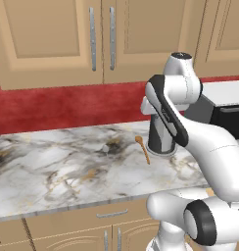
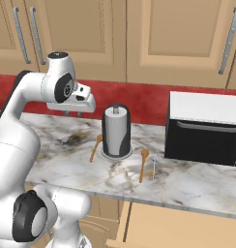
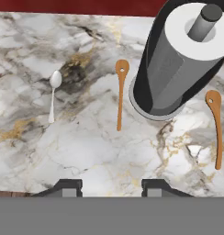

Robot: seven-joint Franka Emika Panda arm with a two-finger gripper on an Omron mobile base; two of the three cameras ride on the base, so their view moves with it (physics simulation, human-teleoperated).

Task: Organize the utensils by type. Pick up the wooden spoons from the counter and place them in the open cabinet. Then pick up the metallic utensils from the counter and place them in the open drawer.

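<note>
1. Marble counter (image 3: 86, 151) with brown and black veins fills the ground beneath the hand; a red wall band and tan cabinet doors with silver bar handles rise behind it in the base views.
2. We see the gripper (image 3: 111, 186) from the hand view as two dark fingertips (image 3: 68, 186) standing partly apart, with bare counter showing in the gap; they hold nothing and touch nothing.
3. We find the gripper (image 2: 74, 112) hanging above the counter in the right base view, pointing down, the hand level at the end of a forearm that reaches forward from a raised elbow.
4. Ahead of the fingertips, almost in line with the gap, lies the near wooden spoon (image 3: 120, 92), bowl away from the hand, handle toward it, just beside the base of the paper towel holder (image 3: 178, 59).
5. We place the second wooden spoon (image 3: 215, 126) ahead and to the right of the fingertips, on the holder's other side, bowl also away.
6. Ahead and to the left lies the metal spoon (image 3: 53, 94), well apart from the near wooden spoon.
7. We note a small metal utensil (image 2: 154, 167) just beside the second wooden spoon in the right base view, near a black toaster oven (image 2: 204, 128).
8. Open drawer (image 2: 183, 227) shows below the counter edge, at the lower right of the right base view.
</note>
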